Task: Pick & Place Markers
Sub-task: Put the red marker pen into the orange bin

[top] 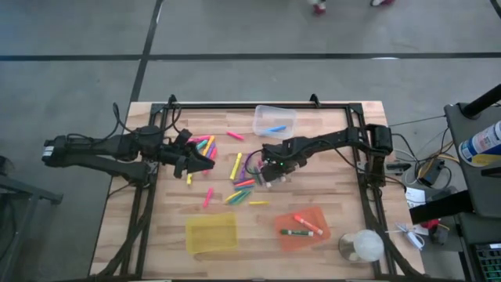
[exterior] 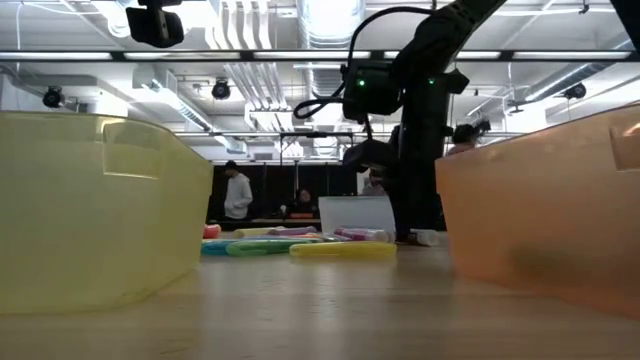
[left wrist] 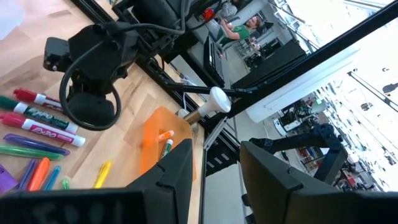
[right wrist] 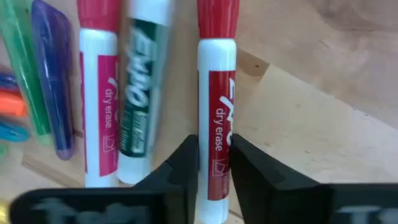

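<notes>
Closing on a red marker (right wrist: pixel 217 106) is the step in hand, as I judge it: my right tool (right wrist: pixel 213 165) sits low over the scattered markers near the middle of the bench (top: pixel 329 192), its two fingers set on either side of the white barrel. Whether they have clamped it yet or only bracket it I cannot tell. The marker lies flat on the wood, red cap pointing away from my wrist, with a green-labelled marker (right wrist: pixel 142 93) just beside it and a pink one (right wrist: pixel 99 93) beyond that. Next I should need a firm pinch and a straight lift, so that the neighbour is not dragged along, then a carry to a bin; the orange bin (top: pixel 302 231) already holds markers. My left tool (top: pixel 202 162) waits above the pile's left side, fingers apart and holding nothing.
</notes>
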